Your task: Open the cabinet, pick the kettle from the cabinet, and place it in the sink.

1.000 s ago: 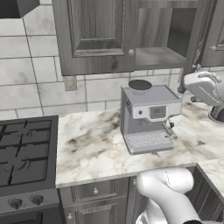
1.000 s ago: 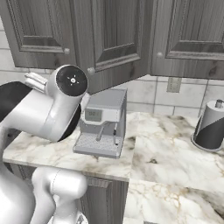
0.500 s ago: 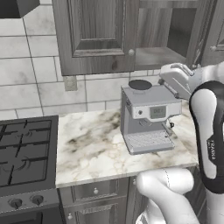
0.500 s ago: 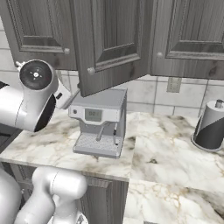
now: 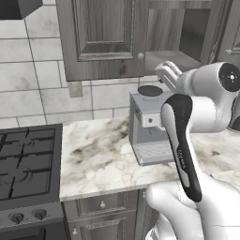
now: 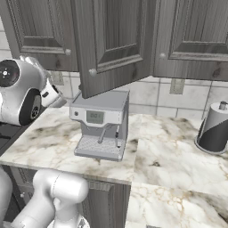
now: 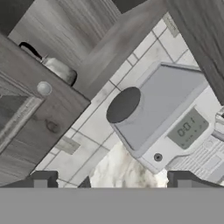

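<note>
We hang the gripper (image 7: 111, 181) above the coffee machine (image 7: 164, 118), jaws wide and empty, facing the open cabinet (image 7: 83, 48) where the kettle (image 7: 59, 69) sits inside, ready to reach.

The cabinet (image 6: 111, 44) door was swung wide open, hanging out over the coffee machine (image 6: 101, 124), so the space right above the machine's top was pinched from the right side. Inside, the shelf (image 5: 171, 60) was left mostly free, with the kettle (image 7: 59, 70) tucked at the edge behind the closed door (image 5: 103, 37). Plenty of bare counter (image 5: 93, 154) was seen between the stove (image 5: 28, 164) and the machine. On the other side, open marble was bounded by a dark canister (image 6: 216, 129).
</note>
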